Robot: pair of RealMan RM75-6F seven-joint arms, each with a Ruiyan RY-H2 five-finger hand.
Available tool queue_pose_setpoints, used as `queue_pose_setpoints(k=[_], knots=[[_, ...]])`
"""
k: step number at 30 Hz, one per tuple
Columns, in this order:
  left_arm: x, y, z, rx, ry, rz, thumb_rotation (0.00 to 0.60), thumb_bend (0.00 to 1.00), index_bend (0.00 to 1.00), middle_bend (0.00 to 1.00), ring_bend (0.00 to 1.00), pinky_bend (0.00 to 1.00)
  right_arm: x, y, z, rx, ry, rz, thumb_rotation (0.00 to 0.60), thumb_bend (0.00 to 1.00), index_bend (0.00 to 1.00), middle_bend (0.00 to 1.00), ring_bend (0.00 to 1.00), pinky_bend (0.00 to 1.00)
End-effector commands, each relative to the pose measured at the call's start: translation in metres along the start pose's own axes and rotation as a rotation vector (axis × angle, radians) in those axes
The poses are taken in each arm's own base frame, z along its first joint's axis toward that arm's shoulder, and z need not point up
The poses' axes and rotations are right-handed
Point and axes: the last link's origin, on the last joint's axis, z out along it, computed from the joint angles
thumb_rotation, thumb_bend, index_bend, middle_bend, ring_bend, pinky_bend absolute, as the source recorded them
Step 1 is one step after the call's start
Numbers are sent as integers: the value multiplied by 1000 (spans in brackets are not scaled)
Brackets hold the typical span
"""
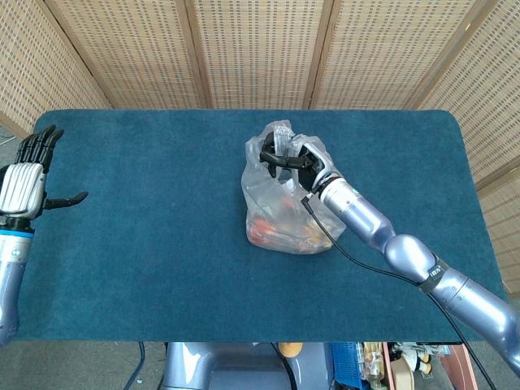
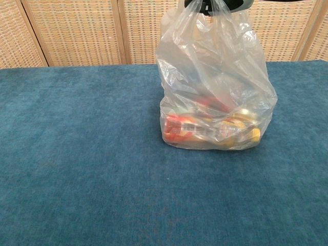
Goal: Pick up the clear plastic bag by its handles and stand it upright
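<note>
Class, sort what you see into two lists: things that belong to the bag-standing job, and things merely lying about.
Part of the job: clear plastic bag; its handles; right hand gripping them.

Just there: left hand, held apart at the table edge; blue table; wicker screen.

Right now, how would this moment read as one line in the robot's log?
right hand: holds handles | clear plastic bag: upright on table | left hand: open, far left

Blue-carpeted table [image 1: 162, 268]; clear bag [image 2: 215, 97] stands upright on it, right of centre; red and yellow packets inside.
</note>
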Motion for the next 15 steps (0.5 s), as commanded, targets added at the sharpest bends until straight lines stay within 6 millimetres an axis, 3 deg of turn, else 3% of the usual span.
queue_pose_setpoints(k=[1, 5, 11, 13, 15], knots=[[1, -7, -7, 18, 6, -9, 600, 110, 0, 0, 0, 0, 1, -1, -1, -8, 0, -15, 600, 16, 656, 734, 661, 913], [2, -15, -12, 37, 10, -25, 600, 111, 0, 0, 0, 0, 4, -2, -3, -29, -1, -39, 600, 226, 714, 767, 698, 962], [3, -21, -18, 50, 27, -41, 600, 114, 0, 0, 0, 0, 4, -1, -3, -45, -7, -71, 600, 243, 746, 779, 707, 973], [3, -23, -21, 57, 29, -45, 600, 115, 0, 0, 0, 0, 6, -1, -2, -49, -1, -94, 600, 296, 767, 793, 721, 988], [2, -25, -24, 61, 31, -46, 600, 119, 0, 0, 0, 0, 8, -1, -1, -48, 11, -122, 600, 423, 790, 811, 736, 998]])
